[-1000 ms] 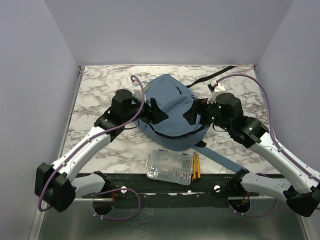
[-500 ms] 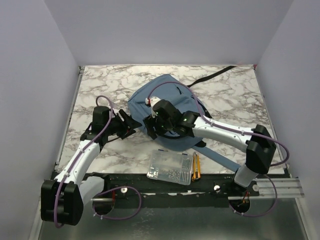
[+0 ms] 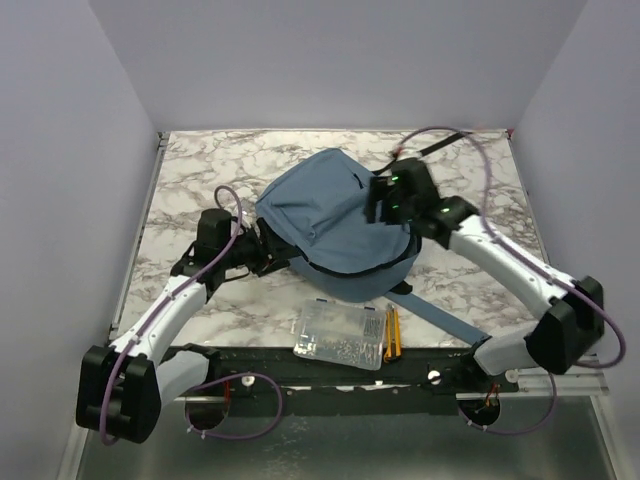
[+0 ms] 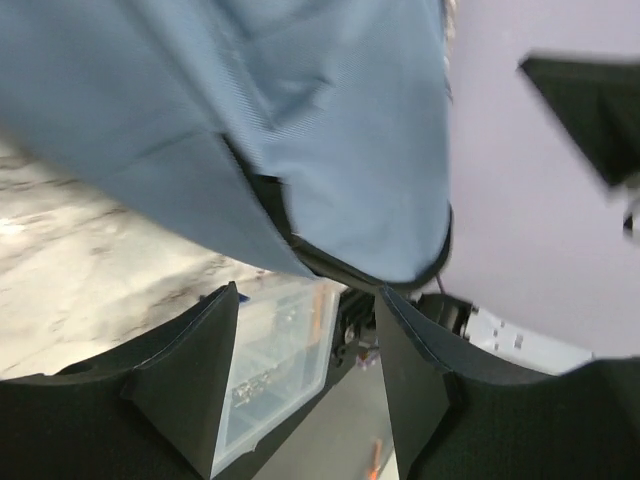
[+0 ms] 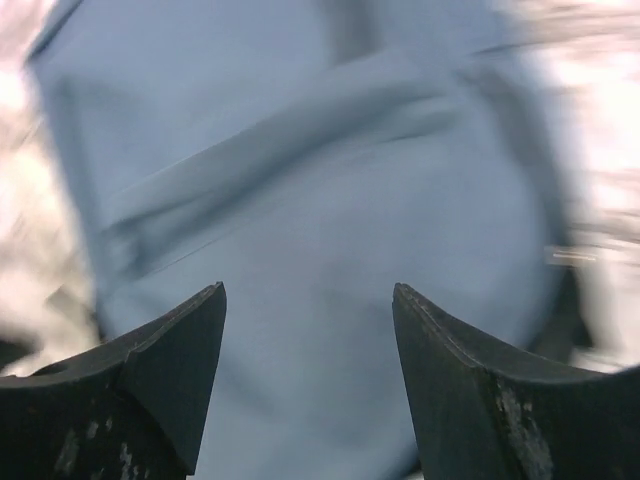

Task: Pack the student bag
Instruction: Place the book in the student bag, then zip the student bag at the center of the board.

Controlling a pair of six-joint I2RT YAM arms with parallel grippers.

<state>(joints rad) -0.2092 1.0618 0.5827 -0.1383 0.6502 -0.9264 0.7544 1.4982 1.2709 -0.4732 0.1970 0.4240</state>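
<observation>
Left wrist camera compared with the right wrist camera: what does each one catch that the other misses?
Only the left wrist view shows the clear plastic box and the lilac wall. Only the right wrist view shows the bag's broad panel up close, blurred, nearly filling the picture. Both show blue-grey fabric and an open claw, the left claw and the right claw, with nothing between the fingers.
</observation>
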